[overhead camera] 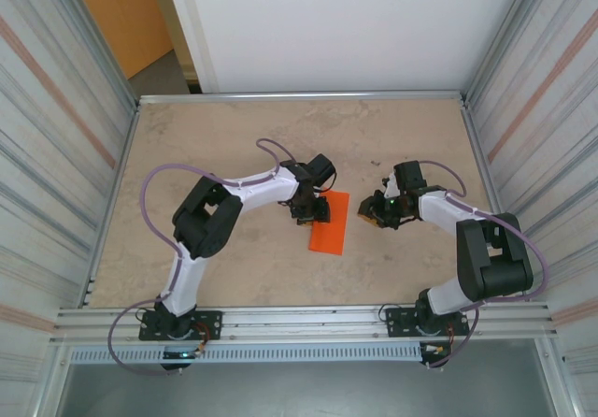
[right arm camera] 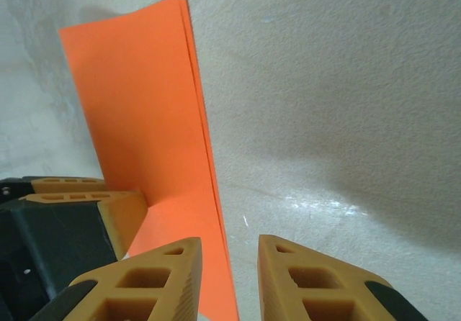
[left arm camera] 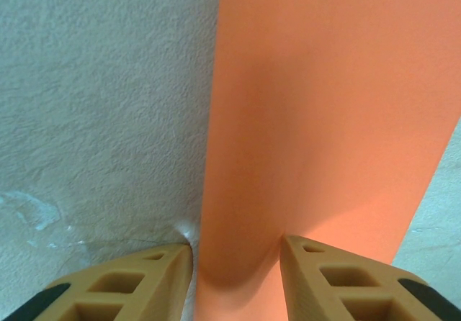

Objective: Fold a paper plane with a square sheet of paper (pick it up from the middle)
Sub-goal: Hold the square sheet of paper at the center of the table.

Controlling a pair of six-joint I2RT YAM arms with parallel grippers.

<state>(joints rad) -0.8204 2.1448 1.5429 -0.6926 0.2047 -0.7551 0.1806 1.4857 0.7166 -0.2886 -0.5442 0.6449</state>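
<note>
Orange paper (overhead camera: pixel 330 222), folded narrow, lies mid-worktop (overhead camera: pixel 234 136), long axis running away from my bases. My left fingers (left arm camera: pixel 238 263) sit partly open astride its left edge, about midway along, nearer than my right fingers (right arm camera: pixel 229 263), narrowly parted just beside its right edge, empty.

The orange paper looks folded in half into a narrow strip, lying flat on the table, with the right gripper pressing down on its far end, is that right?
Not quite: the left gripper sits at the orange paper's left edge, about midway along, as the top external view shows. The right gripper is beside it, off the sheet.
</note>
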